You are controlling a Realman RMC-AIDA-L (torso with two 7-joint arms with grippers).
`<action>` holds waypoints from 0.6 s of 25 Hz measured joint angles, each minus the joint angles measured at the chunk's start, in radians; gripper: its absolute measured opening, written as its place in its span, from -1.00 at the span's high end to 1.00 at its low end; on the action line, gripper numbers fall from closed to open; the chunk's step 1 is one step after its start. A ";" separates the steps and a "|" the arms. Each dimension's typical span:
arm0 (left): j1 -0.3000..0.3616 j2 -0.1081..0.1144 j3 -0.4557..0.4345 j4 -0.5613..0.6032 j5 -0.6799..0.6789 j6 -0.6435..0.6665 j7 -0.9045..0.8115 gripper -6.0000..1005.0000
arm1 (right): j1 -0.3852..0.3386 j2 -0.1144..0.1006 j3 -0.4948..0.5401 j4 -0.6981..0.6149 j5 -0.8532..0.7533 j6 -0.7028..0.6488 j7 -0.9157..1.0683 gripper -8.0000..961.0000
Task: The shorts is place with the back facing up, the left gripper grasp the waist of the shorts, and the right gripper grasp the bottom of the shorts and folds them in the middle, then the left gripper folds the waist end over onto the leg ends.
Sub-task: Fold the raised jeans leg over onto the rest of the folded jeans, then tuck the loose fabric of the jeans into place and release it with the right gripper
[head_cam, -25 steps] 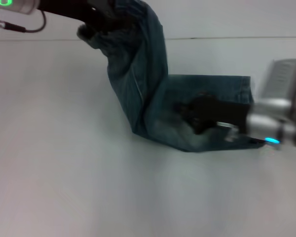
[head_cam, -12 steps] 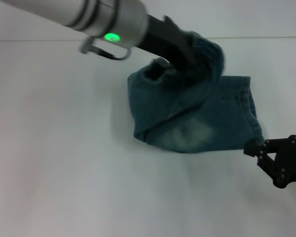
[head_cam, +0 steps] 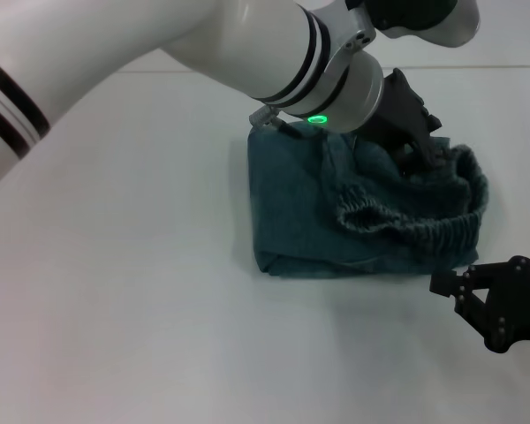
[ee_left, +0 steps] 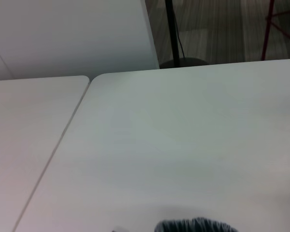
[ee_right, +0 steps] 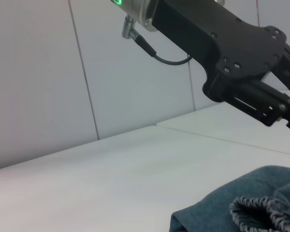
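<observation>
Shorts (head_cam: 291, 199): soft, limp denim; best pinched at the ruffled waist (head_cam: 406, 221).
Left gripper (head_cam: 412, 150): fingers opening at waist.
Right gripper (head_cam: 499, 300): fingers closed.

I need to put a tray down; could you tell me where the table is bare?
The table is bare on the robot's left of the shorts and in front of them. It is crowded where the left end effector hangs over the waistband, with the right end effector just beyond.
</observation>
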 joint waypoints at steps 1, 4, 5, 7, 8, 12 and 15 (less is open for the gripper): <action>0.001 0.001 -0.003 0.000 0.000 -0.002 0.000 0.59 | 0.002 0.000 0.000 0.000 0.000 -0.001 0.000 0.96; 0.031 0.003 -0.028 0.027 -0.007 -0.004 0.008 0.49 | 0.007 -0.001 0.000 -0.001 0.000 -0.007 0.001 0.96; 0.056 0.003 -0.042 0.050 -0.016 -0.005 0.018 0.45 | 0.007 -0.001 0.003 -0.004 0.000 -0.012 0.001 0.96; 0.121 0.003 -0.082 0.103 -0.050 -0.005 0.053 0.27 | 0.008 -0.002 0.012 -0.012 0.000 -0.021 0.010 0.96; 0.156 0.003 -0.105 0.126 -0.085 -0.003 0.084 0.17 | 0.009 -0.003 0.016 -0.020 0.001 -0.026 0.021 0.96; 0.302 0.001 -0.235 0.146 -0.296 0.044 0.262 -0.16 | 0.005 -0.002 0.024 -0.125 0.003 -0.036 0.103 0.96; 0.397 0.000 -0.327 0.088 -0.461 0.087 0.429 -0.38 | 0.006 0.002 0.021 -0.249 -0.001 -0.039 0.192 0.95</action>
